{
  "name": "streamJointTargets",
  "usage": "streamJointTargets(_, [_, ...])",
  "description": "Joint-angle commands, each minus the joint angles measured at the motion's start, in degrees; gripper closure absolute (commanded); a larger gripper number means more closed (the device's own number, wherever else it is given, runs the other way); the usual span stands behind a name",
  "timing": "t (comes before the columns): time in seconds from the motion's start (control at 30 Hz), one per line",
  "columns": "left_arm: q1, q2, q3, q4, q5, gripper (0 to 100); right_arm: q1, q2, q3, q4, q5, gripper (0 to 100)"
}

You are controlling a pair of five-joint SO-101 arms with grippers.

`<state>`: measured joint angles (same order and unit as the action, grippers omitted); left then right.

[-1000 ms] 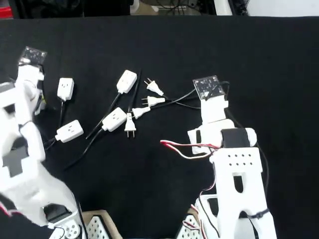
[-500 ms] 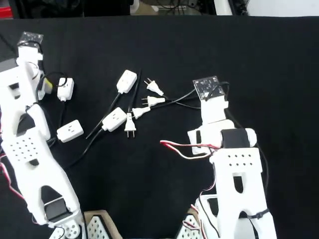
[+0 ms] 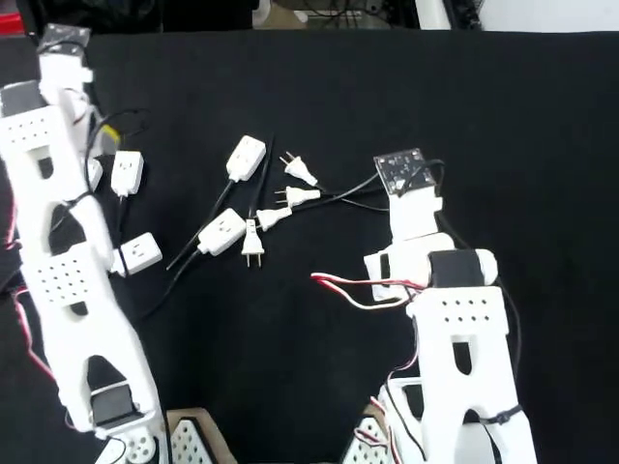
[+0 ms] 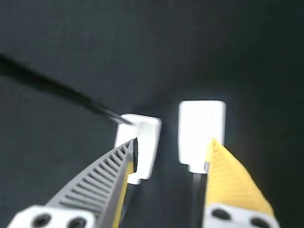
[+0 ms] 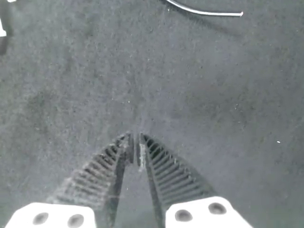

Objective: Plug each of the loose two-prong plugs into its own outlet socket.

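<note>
**On the black table: five sockets, four loose plugs**

1. Table [image 3: 542, 116]. Black cloth, carrying all the items below.
2. Left arm [image 3: 58, 271]. White, reaching along the table's left edge, beside sockets 1 and 2.
3. Right arm [image 3: 455, 319]. White, centre-right, with its wrist just beside the plug cluster.
4. Left gripper [image 4: 172, 142]. Jaws partly open and holding nothing. In its wrist view two white sockets lie just past the fingertips. One sits against the grey finger; contact cannot be told.
5. Right gripper [image 5: 135, 142]. Jaws closed to a thin slit and empty, over bare cloth.
6. Socket 1 [image 3: 127, 172] and socket 2 [image 3: 135, 253] lie at the left, with a fifth socket partly hidden by the left arm. Socket 3 [image 3: 246, 158] and socket 4 [image 3: 221, 232] lie mid-table. Each trails a black cord [image 3: 184, 253].
7. Plug 1 [image 3: 300, 170], plug 2 [image 3: 298, 196], plug 3 [image 3: 272, 217] and plug 4 [image 3: 252, 242] are bunched between the middle sockets and the right wrist. Plug 3 is just beside socket 4.

Handling (judged): the plugs and sockets are light, rigid, smooth plastic, so they are likely to skid on the cloth. The cords will probably tug and twist whatever is lifted. Take a plug by the flat sides of its body, behind the prongs. Pinch the socket across its narrow sides with the other gripper, or it may slide away as the plug is pushed in.
</note>
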<state>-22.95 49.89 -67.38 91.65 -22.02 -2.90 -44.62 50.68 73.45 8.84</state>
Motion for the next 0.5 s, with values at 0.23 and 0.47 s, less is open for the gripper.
streamJointTargets(0.23, [6.73,4.75,-3.91,-0.09,6.42,76,-0.7,0.13,-0.4,-0.53,-0.26,98.2])
streamJointTargets(0.47, [3.03,14.33,-4.26,-9.23,6.33,76,-0.7,0.13,-0.4,-0.53,-0.35,98.2])
